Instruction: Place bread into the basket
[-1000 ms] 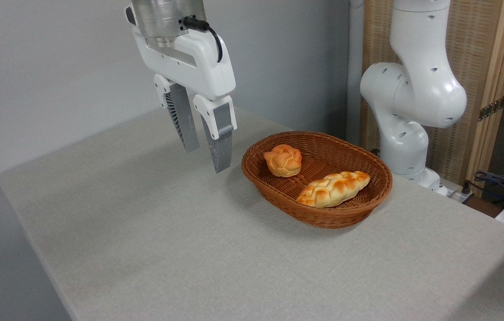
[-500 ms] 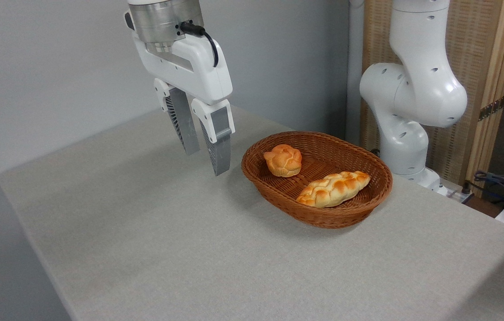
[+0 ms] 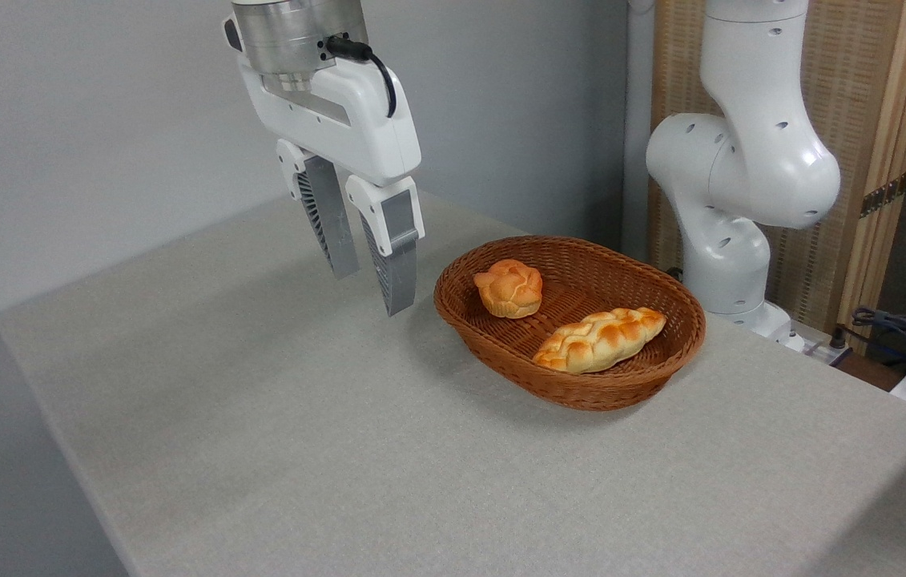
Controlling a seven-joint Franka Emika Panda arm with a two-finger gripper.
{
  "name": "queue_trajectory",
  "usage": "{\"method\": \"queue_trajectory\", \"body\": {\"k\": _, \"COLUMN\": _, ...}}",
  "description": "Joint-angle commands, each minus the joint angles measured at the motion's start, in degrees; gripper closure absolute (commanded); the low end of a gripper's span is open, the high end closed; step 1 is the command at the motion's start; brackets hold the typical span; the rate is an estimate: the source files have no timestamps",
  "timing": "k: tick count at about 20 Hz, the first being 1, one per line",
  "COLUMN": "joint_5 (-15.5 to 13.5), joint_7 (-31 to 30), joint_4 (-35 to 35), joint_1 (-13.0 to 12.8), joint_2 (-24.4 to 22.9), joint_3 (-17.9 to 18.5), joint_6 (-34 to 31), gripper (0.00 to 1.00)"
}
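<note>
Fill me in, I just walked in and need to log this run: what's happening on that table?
Nothing is being handled right now. The gripper hangs empty and open above the table, just left of the basket. The braided bread already lies inside the basket, next to a small round bun. Judging by that, the job of putting bread into the basket looks done.

Bread basket, loaded; gripper clear of it.

You have the bread (image 3: 600, 340) lying inside the basket (image 3: 501, 359), along its near right side, with a small round bun (image 3: 509, 288) toward its far left end. The basket sits near the table's (image 3: 276, 417) far right edge. Your gripper (image 3: 371, 284) hangs empty, fingers apart, left of the basket.
</note>
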Motion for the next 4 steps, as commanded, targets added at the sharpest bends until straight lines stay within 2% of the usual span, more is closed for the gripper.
{"method": "queue_trajectory", "body": {"k": 1, "joint_5": -0.1, "joint_7": -0.4, "joint_4": 1.7, "joint_1": 0.5, "joint_2": 0.6, "joint_3": -0.3, "joint_6": -1.7, "gripper": 0.0}}
{"method": "queue_trajectory", "body": {"k": 4, "joint_5": -0.2, "joint_7": 0.0, "joint_4": 1.7, "joint_1": 0.7, "joint_2": 0.5, "joint_3": -0.3, "joint_6": -1.6, "gripper": 0.0}}
